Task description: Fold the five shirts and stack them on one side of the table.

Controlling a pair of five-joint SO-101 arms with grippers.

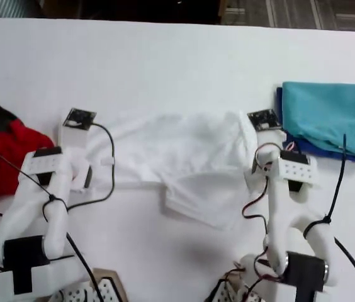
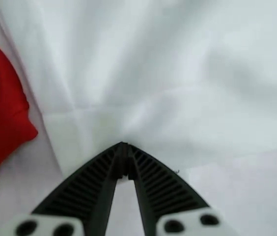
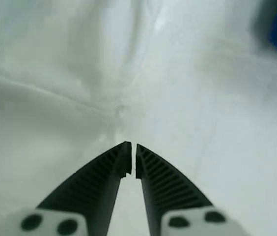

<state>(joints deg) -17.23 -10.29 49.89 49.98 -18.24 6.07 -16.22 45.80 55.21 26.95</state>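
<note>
White shirt [image 1: 184,157] | left claw [image 2: 124,146] and right claw [image 3: 129,147] both pinched shut on its edges | risk: thin cloth slipping free mid-fold, bunching on worktop [image 1: 165,63].

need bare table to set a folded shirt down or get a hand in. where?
Widest: the far strip of table beyond the white shirt. Smaller: the near edge between the left arm and right arm. Crowded: red shirt by the left gripper, teal-on-blue stack by the right gripper.

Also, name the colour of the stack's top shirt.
The top shirt is teal; clearest in the high view.
</note>
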